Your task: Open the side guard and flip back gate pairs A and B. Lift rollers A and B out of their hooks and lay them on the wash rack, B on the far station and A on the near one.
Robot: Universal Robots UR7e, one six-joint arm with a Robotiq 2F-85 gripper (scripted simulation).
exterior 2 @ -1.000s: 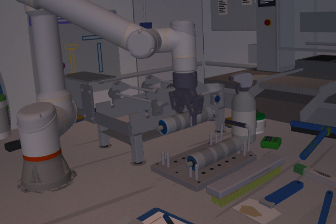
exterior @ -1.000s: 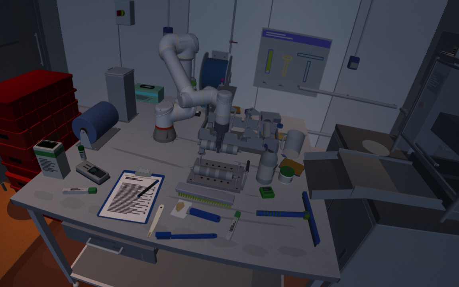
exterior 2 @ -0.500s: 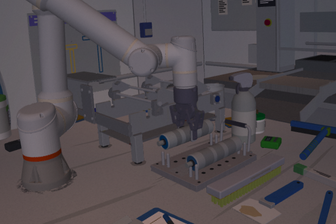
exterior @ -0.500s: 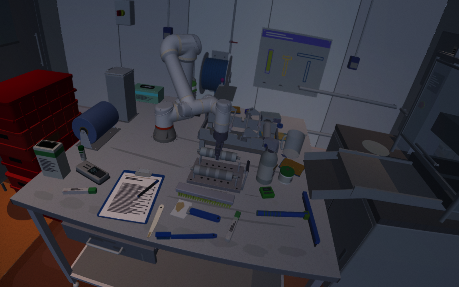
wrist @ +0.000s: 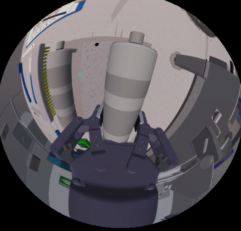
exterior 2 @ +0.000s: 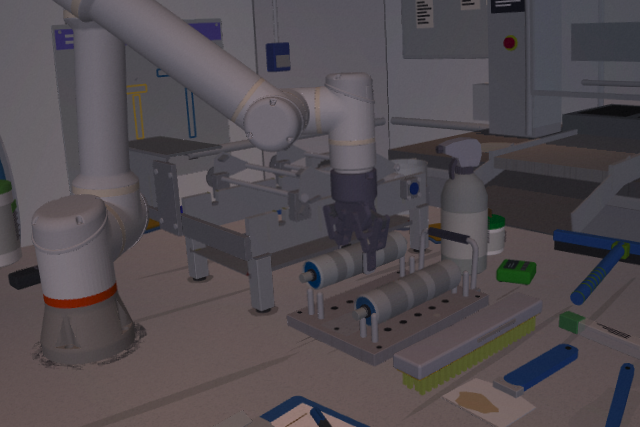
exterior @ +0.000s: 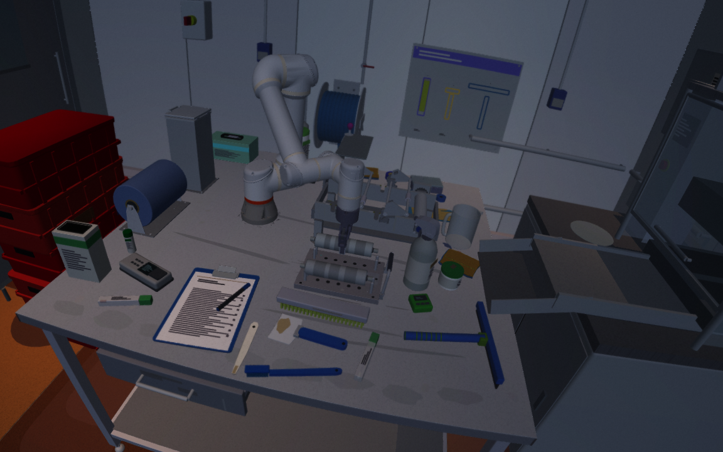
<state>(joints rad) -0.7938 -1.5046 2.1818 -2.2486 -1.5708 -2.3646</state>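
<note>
The roller frame (exterior: 378,205) (exterior 2: 248,205) stands behind the arm, partly hidden by it, its hooks empty and its gates flipped back. A grey banded roller (exterior: 344,245) (exterior 2: 356,259) (wrist: 126,94) sits at the wash rack's (exterior: 342,275) (exterior 2: 387,321) station nearer the frame, and my gripper (exterior: 343,242) (exterior 2: 362,252) (wrist: 120,120) is closed around its middle from above. A second banded roller (exterior: 335,271) (exterior 2: 408,290) (wrist: 59,89) lies in the rack's other station, between its pegs. I cannot tell which roller is A and which is B.
A long scrub brush (exterior: 322,306) (exterior 2: 468,342) lies against the rack's front edge. A spray bottle (exterior: 420,261) (exterior 2: 463,205), a mug (exterior: 462,225) and a green-lidded jar (exterior: 451,275) stand to the rack's right. A clipboard (exterior: 207,309) lies to the left.
</note>
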